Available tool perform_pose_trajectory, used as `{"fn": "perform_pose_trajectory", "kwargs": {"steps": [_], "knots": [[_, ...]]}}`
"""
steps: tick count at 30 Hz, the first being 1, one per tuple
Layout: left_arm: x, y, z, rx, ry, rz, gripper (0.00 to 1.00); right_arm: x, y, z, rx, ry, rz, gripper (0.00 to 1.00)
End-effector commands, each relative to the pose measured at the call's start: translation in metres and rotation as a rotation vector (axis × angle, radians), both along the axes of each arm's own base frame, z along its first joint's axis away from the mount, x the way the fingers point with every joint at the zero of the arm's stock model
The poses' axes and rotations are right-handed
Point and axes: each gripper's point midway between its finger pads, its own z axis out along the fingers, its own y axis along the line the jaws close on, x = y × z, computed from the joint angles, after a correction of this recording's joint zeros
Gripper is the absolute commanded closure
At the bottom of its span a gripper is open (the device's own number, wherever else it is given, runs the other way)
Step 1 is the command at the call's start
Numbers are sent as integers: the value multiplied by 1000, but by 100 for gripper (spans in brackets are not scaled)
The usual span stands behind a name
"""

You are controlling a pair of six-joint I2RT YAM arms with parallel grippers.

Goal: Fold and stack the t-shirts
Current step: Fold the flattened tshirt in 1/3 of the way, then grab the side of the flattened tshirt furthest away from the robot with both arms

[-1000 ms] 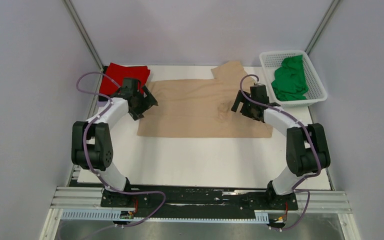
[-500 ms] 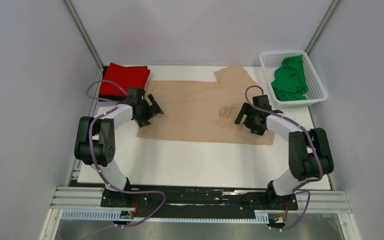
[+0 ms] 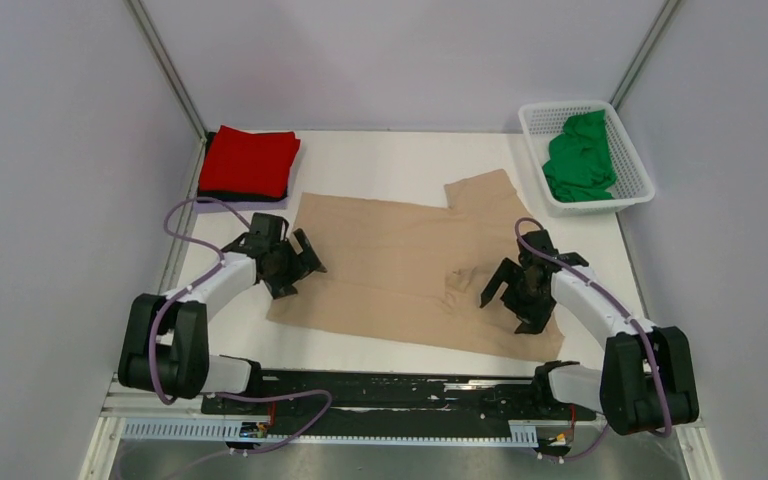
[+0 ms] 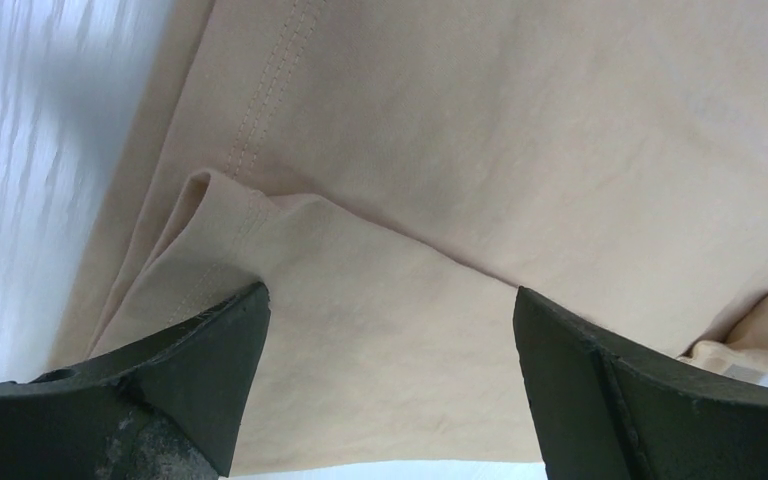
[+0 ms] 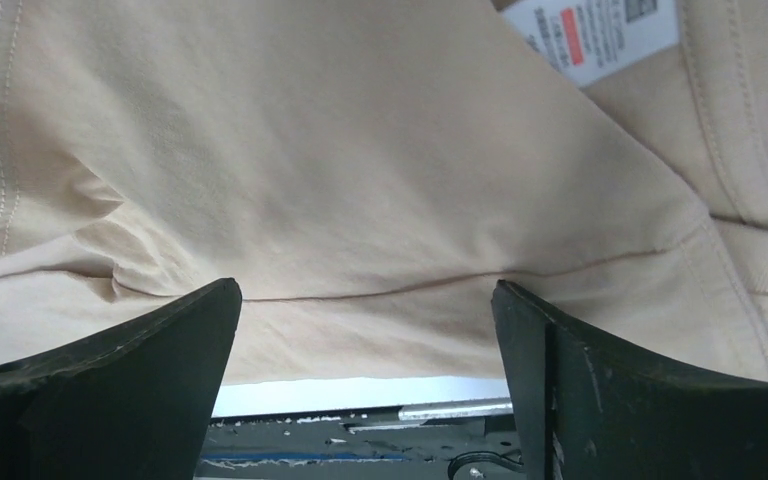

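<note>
Item one: the tan t-shirt (image 3: pixel 400 265), spread mostly flat across the centre of the white table (image 3: pixel 390 155) in the overhead view, one sleeve sticking out toward the upper right and a small pucker near its middle. Item two: my left gripper (image 3: pixel 305 258), at the shirt's left edge in the overhead frame, jaws spread wide and holding nothing; through the left wrist view its two dark fingers (image 4: pixel 200 360) stood at the bottom corners with a folded, stitched edge of the cloth lying between them. Item three: my right gripper (image 3: pixel 506 313), over the shirt's lower right part, jaws likewise spread wide and empty; in the right wrist view the cloth filled the frame above the fingers (image 5: pixel 150 360), with a seam running across and a white label (image 5: pixel 595 30) at the top right. Item four: the red t-shirt (image 3: pixel 250 160), folded, in the table's upper left corner, lying on a dark t-shirt (image 3: pixel 230 194) of which only the lower edge showed. Item five: the green t-shirt (image 3: pixel 580 160), bunched inside the white lattice basket (image 3: pixel 632 150) at the upper right.
</note>
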Motion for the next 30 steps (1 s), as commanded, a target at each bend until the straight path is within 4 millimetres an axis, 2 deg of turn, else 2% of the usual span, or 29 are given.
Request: {"fn": "perform_pose_trajectory", "kwargs": {"steps": [1,4,8,10,12,13,14,15,16,17,18,19,20,21,22,23,24,25,26,27,28,29,30], "knots": [[-59,12,-18,36,169,39,0,-12,-2,8,-6,21,-56,0],[-60,6,-5,-4,141,29,0,-3,-4,15,-21,-34,-37,0],[-46,5,21,0,52,30,0,21,-3,37,-13,-196,17,1],[-31,9,35,29,-8,38,0,36,4,54,18,-299,55,1],[-6,12,58,59,-86,34,0,49,17,68,79,-380,107,1],[2,15,58,90,-85,31,0,53,28,74,132,-407,144,1],[17,15,70,98,-122,31,0,57,37,78,176,-432,173,1],[24,18,65,125,-104,24,0,61,45,80,212,-445,195,1],[39,18,76,131,-137,17,0,65,54,81,248,-459,214,1],[49,23,68,154,-118,25,0,70,63,83,284,-470,231,1],[64,26,76,177,-147,29,0,76,73,83,318,-476,245,1],[74,30,65,188,-126,36,0,83,84,88,352,-495,262,1],[87,30,71,184,-149,31,0,90,94,92,376,-509,277,1],[97,35,59,185,-125,39,0,98,105,96,394,-531,294,1],[110,35,64,178,-141,41,0,107,113,99,404,-548,305,0],[117,40,50,185,-109,51,0,117,119,100,410,-558,306,0],[128,44,52,200,-122,69,0,126,123,101,416,-560,298,0],[135,47,42,212,-105,77,0,136,126,98,413,-558,294,0],[146,50,46,224,-124,88,0,146,127,96,403,-562,291,0],[152,51,37,231,-113,90,0,156,127,93,378,-564,288,0],[162,52,41,239,-132,97,0,166,126,90,353,-571,288,0],[167,52,32,243,-118,94,2,175,125,90,329,-584,294,0],[178,52,39,245,-137,95,4,183,124,91,308,-595,296,0]]}}
